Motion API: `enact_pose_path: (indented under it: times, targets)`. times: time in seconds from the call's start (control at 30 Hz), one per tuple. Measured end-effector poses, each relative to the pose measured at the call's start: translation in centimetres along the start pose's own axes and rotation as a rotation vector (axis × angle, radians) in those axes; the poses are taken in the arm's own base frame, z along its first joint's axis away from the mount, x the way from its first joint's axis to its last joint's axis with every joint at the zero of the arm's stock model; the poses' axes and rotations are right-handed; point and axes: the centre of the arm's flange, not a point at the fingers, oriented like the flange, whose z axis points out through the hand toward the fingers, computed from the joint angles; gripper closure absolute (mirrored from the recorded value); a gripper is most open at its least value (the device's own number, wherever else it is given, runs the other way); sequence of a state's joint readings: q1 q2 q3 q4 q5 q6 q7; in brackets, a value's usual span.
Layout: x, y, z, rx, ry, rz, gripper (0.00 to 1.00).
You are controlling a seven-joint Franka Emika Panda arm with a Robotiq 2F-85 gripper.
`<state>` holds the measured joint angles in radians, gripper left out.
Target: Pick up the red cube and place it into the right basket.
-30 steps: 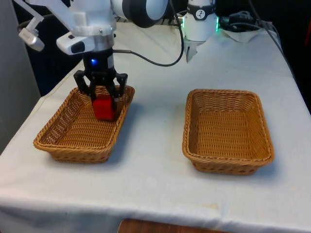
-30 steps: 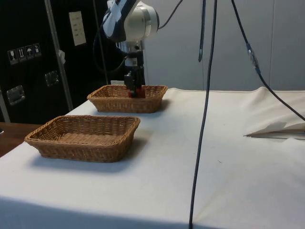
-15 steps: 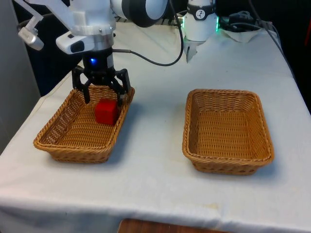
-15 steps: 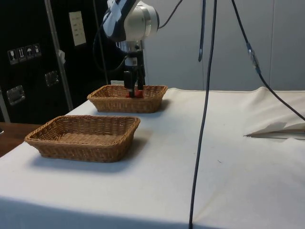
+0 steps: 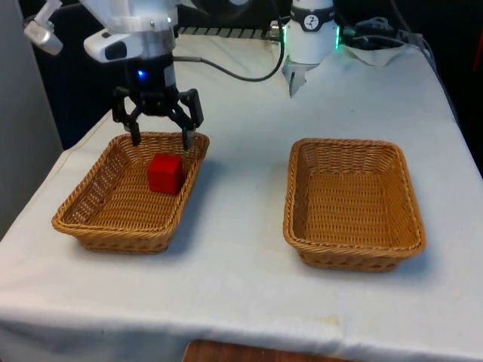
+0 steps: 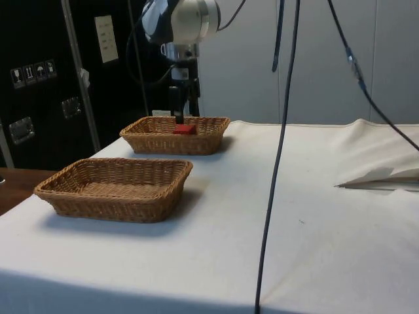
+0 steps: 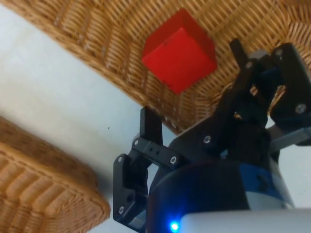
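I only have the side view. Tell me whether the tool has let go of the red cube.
Observer: Yes. In the front view the tool is open, its fingers spread wide above the red cube and not touching it.
Operator: Give me the cube's spot inside that basket.
Observer: It rests on the floor of the basket on the front view's left, in the far half, nearer the wall that faces the other basket.
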<state>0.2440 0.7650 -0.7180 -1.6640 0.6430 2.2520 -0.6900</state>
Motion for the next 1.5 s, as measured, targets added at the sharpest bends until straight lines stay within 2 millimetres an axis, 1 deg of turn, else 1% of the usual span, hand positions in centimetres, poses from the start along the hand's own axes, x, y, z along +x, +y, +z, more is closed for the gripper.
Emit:
enact_pose_path:
  times: [0.13, 0.17, 0.27, 0.47, 0.5, 0.57, 0.77, 0.87, 0.93, 0.97, 1.07, 1.1, 1.23, 1.27, 1.47, 1.5]
  targets:
    - [-0.4, -0.1, -1.2, 0.012, 0.013, 0.018, 0.0]
    - [-0.6, 0.0, -1.9, 0.018, 0.019, 0.027, 0.0]
    - [-0.6, -0.2, -2.5, 0.026, 0.024, 0.034, 0.0]
    - [-0.6, -1.2, -4.0, 0.043, 0.04, 0.045, 0.0]
    - [-0.5, -1.8, -4.5, 0.046, 0.044, 0.045, 0.0]
    - [-0.4, -2.1, -4.7, 0.048, 0.045, 0.045, 0.0]
    - [0.1, -4.7, -5.7, 0.053, 0.048, 0.041, 0.0]
    - [0.3, -5.7, -5.9, 0.057, 0.05, 0.038, 0.0]
    - [0.3, -5.7, -5.9, 0.057, 0.05, 0.038, 0.0]
    - [0.3, -6.0, -5.9, 0.058, 0.049, 0.037, 0.0]
    - [0.5, -7.1, -6.1, 0.062, 0.05, 0.033, 0.0]
    - [0.6, -7.8, -6.2, 0.065, 0.053, 0.03, 0.0]
    - [0.7, -8.8, -6.3, 0.068, 0.056, 0.025, 0.0]
    - [0.9, -9.5, -6.4, 0.071, 0.057, 0.019, 0.0]
    - [1.0, -11.6, -6.5, 0.075, 0.056, 0.002, 0.0]
    - [1.0, -11.6, -6.5, 0.075, 0.056, 0.002, 0.0]
